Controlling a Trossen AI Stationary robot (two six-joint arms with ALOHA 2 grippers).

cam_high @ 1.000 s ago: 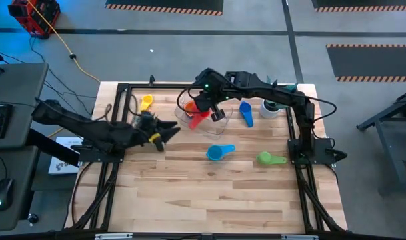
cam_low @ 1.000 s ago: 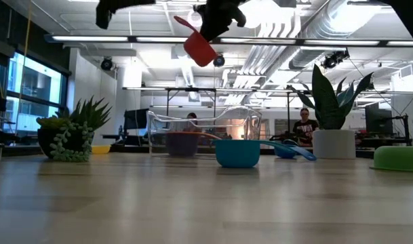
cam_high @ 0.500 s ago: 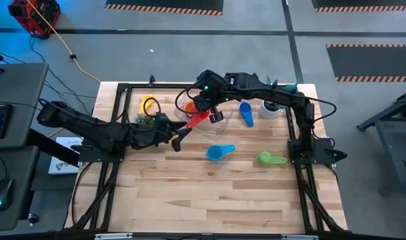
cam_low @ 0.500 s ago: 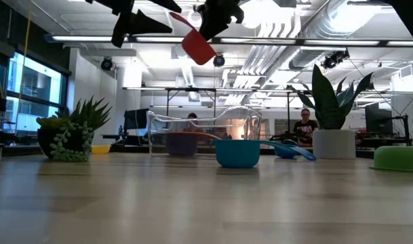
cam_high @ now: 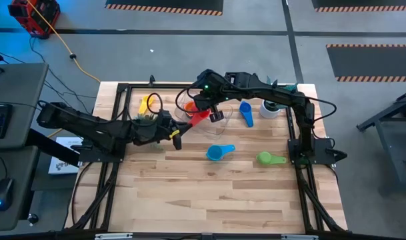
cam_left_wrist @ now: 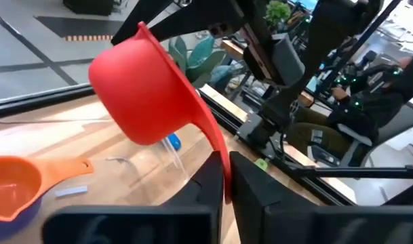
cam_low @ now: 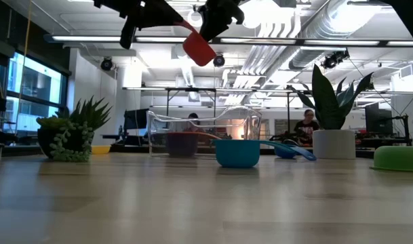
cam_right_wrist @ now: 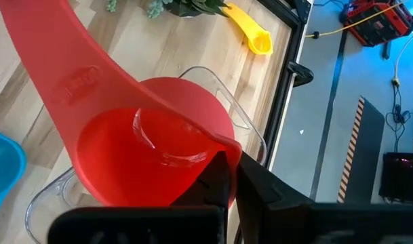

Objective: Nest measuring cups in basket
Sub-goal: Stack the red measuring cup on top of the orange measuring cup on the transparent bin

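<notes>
The red measuring cup [cam_high: 197, 119] hangs in the air above the clear basket [cam_high: 187, 112], bowl [cam_low: 198, 47] low and handle slanting up. My right gripper [cam_high: 207, 109] is shut on its bowl, and my left gripper [cam_high: 179, 136] is shut on its handle. An orange cup [cam_left_wrist: 15, 179] sits nested in a dark one inside the basket [cam_low: 205, 127]. Loose on the table lie the yellow cup [cam_high: 146, 103], the blue cup [cam_high: 245, 113], the light blue cup [cam_high: 220, 153] and the green cup [cam_high: 270, 159]. My left gripper pinches the free end of the red handle [cam_left_wrist: 224, 177] between its two fingers, coming from the table's left and lying along the handle. The cup is lifted clear above the basket. My right gripper pinches the bowl's rim [cam_right_wrist: 220, 145] on the side away from the handle, from above. The bowl is tilted.
A small green plant [cam_low: 70, 135] stands at the far left beside the yellow cup. A white pot with a tall plant [cam_low: 332, 115] stands at the far right near the blue cup. The near half of the table [cam_high: 209, 193] is bare wood.
My left gripper has moved toward the table's right, up to the red cup, and has shut on the handle's end. My right gripper and the cup have stayed where they were above the basket.
</notes>
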